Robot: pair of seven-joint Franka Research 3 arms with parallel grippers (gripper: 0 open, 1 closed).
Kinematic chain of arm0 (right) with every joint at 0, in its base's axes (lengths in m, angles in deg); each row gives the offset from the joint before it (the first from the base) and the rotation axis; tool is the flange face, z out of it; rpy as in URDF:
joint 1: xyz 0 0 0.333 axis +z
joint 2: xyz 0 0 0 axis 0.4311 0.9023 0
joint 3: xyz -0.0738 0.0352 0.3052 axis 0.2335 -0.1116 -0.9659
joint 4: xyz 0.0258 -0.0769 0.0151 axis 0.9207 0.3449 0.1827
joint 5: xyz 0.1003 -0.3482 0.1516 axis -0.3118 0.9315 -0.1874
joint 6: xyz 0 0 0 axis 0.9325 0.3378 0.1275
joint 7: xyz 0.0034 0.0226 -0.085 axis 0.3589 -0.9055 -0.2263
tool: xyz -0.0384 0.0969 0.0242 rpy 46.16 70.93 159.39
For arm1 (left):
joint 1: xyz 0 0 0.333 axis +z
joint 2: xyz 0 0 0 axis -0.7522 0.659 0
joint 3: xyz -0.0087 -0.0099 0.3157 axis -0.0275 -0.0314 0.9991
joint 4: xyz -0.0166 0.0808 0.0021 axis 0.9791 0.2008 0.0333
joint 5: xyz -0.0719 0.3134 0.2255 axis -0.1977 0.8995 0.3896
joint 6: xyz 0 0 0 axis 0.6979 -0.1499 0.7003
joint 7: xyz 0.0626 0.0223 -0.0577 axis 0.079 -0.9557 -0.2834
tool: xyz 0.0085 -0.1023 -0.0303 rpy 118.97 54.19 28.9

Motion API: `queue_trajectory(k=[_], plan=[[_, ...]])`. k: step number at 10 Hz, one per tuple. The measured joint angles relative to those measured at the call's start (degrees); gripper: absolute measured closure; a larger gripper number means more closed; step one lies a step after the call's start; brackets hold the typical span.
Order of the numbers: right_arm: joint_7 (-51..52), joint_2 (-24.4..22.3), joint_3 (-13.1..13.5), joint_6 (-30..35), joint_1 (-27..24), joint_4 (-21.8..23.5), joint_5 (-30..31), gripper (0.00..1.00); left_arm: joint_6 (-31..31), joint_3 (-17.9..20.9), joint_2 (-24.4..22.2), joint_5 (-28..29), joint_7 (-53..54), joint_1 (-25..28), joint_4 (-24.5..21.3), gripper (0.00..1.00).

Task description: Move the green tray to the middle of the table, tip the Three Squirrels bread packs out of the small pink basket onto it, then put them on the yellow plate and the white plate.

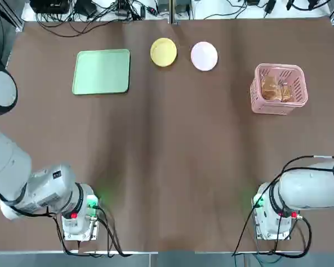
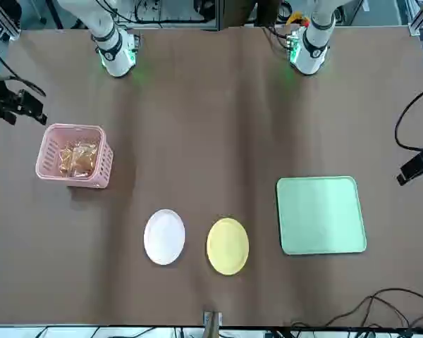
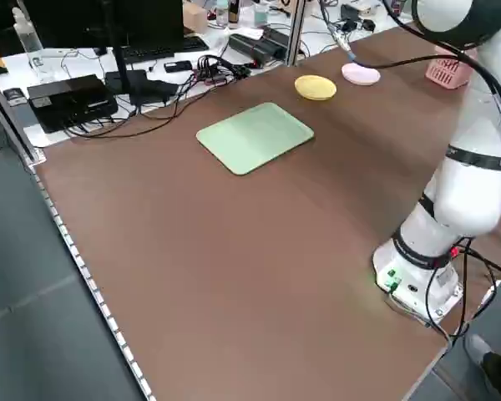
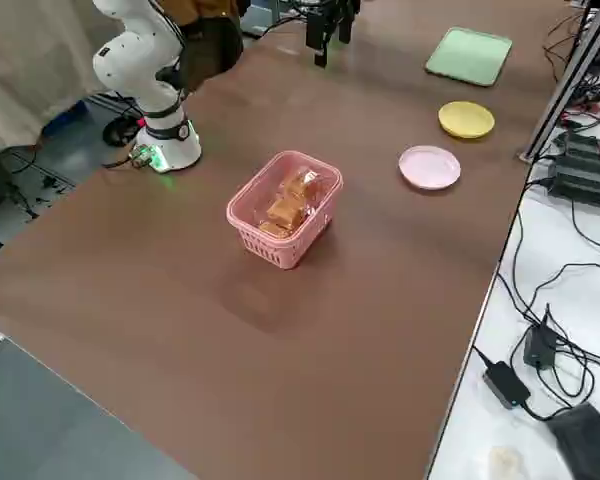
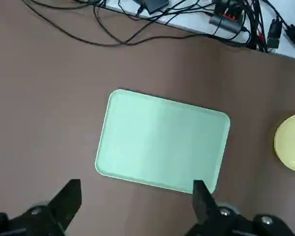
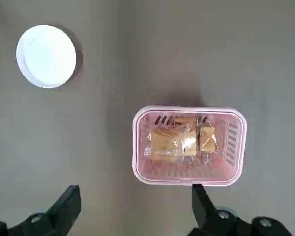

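Top view: green tray [image 1: 101,72] at eleven o'clock, off-centre, awaiting the move; yellow plate [image 1: 163,52] and white plate [image 1: 204,56] near twelve; small pink basket [image 1: 279,88] at two. Left wrist: left gripper [image 5: 135,196] spread, empty, aimed at tray. Right wrist: right gripper [image 6: 135,201] spread, empty, over basket holding Three Squirrels bread packs [image 6: 183,139].

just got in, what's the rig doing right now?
Nothing is being handled yet. The left gripper hangs open above the green tray, which sits on the robot's left of the table, not in the middle. The right gripper hangs open above the small pink basket, upright on the right, with the bread packs inside. The yellow plate and the white plate lie bare, side by side along the far edge.
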Motion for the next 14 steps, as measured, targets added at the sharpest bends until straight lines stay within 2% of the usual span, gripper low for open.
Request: queue_trajectory(k=[5, 7, 10, 12, 14], plan=[[0.0, 0.0, -0.22, 0.0, 0.04, 0.0, -0.01, 0.0, -0.05, -0.03, 0.08, -1.41, 0.0, -0.11, -1.27, 0.0], [0.0, 0.02, -0.24, 0.01, 0.04, 0.01, -0.01, 0.0, 0.24, -0.05, 1.35, -4.26, -0.68, -0.23, -2.28, 0.0], [0.0, 0.05, -0.27, 0.17, 0.05, 0.06, -0.01, 0.0, 2.38, 0.45, 6.71, -6.1, -0.47, 0.92, -2.44, 0.0], [0.0, 0.11, -0.26, 0.89, 0.05, 0.21, -0.01, 0.0, 4.42, 1.54, 11.94, -5.94, 0.03, 4.19, -2.76, 0.0], [0.0, 0.15, -0.25, 1.25, 0.05, 0.25, -0.01, 0.0, 11.0, 1.74, 17.94, 0.85, 4.94, 7.43, -4.27, 0.0]])
